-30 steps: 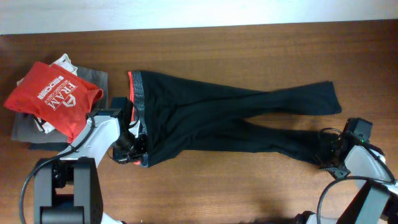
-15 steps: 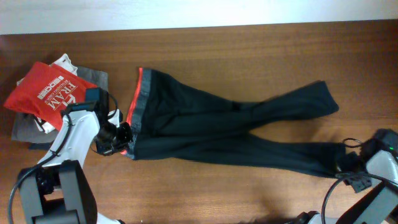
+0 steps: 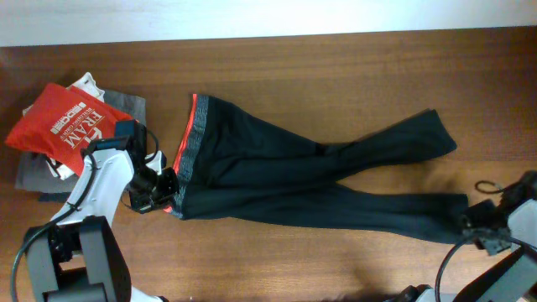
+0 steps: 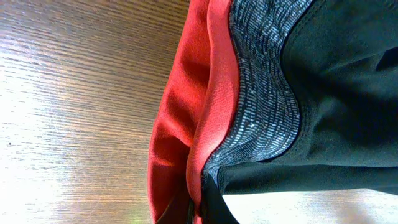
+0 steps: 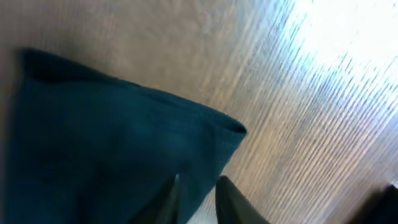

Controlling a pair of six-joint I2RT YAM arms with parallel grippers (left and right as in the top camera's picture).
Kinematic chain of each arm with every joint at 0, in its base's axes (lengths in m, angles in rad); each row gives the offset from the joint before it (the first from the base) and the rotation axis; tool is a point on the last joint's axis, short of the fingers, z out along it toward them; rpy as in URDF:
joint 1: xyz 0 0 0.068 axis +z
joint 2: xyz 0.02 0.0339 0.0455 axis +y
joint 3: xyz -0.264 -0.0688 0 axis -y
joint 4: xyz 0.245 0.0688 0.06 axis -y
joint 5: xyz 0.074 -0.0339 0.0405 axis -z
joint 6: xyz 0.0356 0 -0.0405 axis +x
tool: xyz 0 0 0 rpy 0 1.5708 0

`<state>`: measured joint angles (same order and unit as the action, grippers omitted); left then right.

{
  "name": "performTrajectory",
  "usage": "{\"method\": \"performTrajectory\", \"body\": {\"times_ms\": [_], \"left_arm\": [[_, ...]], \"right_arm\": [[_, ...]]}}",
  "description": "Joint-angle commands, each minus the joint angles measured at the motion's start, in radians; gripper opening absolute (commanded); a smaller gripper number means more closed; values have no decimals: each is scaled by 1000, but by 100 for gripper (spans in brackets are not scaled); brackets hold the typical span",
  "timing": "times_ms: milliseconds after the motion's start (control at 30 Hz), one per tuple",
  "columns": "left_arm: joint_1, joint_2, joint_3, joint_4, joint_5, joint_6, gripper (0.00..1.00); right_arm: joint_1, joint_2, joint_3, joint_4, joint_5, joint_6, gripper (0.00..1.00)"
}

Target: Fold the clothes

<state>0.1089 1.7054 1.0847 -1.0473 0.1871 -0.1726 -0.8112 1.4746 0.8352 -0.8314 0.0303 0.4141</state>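
The leggings (image 3: 294,180) lie spread across the middle of the bench (image 3: 336,75). The grey waistband (image 3: 191,138) is at the left and the two legs run off to the right. The far leg angles toward the far right, and the near leg stretches along the near side.

My left fingers (image 3: 166,191) are pressed together on the near-left corner of the waistband. At that corner the orange-red lining (image 4: 180,124) folds out beside the grey heathered band, right at my fingertips.

My right fingers (image 5: 233,202) are at the cuff of the near leg (image 5: 230,127), at the near right of the bench. A narrow gap shows between them with the cuff's edge in it. The view is blurred, so I cannot tell whether they are pinching the fabric or only straddling it.

At the far left, well apart from the waistband, a red T-shirt (image 3: 71,126) with white print lies on top of grey folded garments (image 3: 126,105).
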Motion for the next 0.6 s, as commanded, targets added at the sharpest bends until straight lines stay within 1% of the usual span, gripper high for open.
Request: {"method": "performTrajectory", "body": {"times_ms": [0,100,167,233,367,467,567], "left_arm": [[5,-23,14,0,7,6,1],[5,-23,14,3,7,6,0],[5,-23,14,11,7,6,1],[5,-23,14,22,8,6,1],[5,-23,14,38,17,6,1],[5,-23,14,58,28,5,1],[5,-23,14,66,31,6,1]], "right_arm": [[-7,-22,149,-44,-61,-9,37],[8,-23,246,-32,-171,-107,52],[31,-22,274,2,-216,-166,60],[68,-16,278,47,-222,-179,67],[147,42,278,130,-223,-225,71],[209,120,278,194,-221,-269,72],[241,211,278,257,-218,-271,72]]}}
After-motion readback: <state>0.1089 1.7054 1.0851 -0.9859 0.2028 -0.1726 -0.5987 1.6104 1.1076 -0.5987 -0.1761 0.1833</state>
